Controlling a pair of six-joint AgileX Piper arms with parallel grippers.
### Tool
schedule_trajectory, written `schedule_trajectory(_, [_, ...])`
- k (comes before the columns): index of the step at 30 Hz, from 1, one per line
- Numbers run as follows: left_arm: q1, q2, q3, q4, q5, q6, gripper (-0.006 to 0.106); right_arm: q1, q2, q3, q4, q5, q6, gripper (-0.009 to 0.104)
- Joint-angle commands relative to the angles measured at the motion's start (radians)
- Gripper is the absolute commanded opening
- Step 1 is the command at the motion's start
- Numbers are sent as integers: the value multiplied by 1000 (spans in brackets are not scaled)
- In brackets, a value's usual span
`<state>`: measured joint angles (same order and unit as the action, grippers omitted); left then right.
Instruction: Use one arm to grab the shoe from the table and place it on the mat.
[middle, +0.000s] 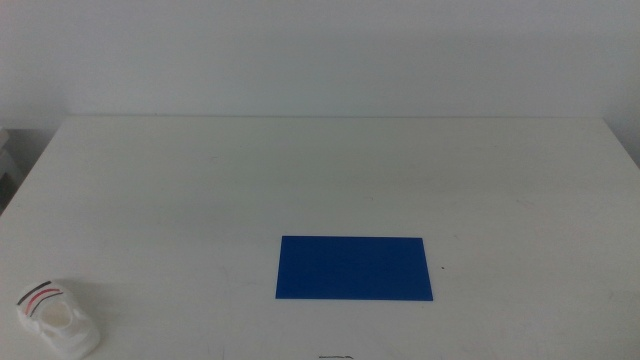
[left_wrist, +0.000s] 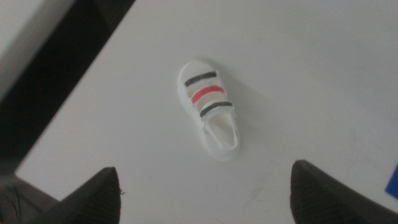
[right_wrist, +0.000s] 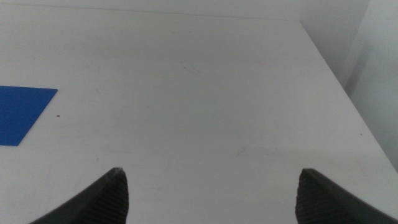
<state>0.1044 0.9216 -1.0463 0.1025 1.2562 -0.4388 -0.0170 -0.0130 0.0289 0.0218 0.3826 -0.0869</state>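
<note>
Nearest us, our left gripper (left_wrist: 205, 194) hangs wide open above the shoe (left_wrist: 208, 109) — empty — mat (middle: 356, 268) well apart on the tabletop (middle: 300, 170); right gripper (right_wrist: 211, 196) waits, likewise open.

table (middle: 320, 180): smooth, matt white top, faintly scuffed and speckled in places.
mat (middle: 355, 268): thin, flat sheet, solid dark blue, matt and even, no visible weave.
shoe (left_wrist: 209, 108): white body looked like smooth moulded plastic or rubber; one red and two dark straps, matt.
left gripper (left_wrist: 205, 193): dark jaws, finely grained matt surface.
right gripper (right_wrist: 211, 196): dark jaws, same grained matt finish.
</note>
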Motion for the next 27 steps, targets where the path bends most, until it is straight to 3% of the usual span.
schedule_trajectory(1, [-2, 38, -29, 9, -27, -92, 94, -4, -19, -19, -8, -56, -12, 94])
schedule_trajectory(14, [-2, 326, -29, 8, -69, -261, 94, -4, -19, -19, -8, -56, -12, 94])
schedule_trajectory(27, [-2, 546, -29, -90, -135, -261, 93, -4, -19, -19, -8, -56, -12, 94])
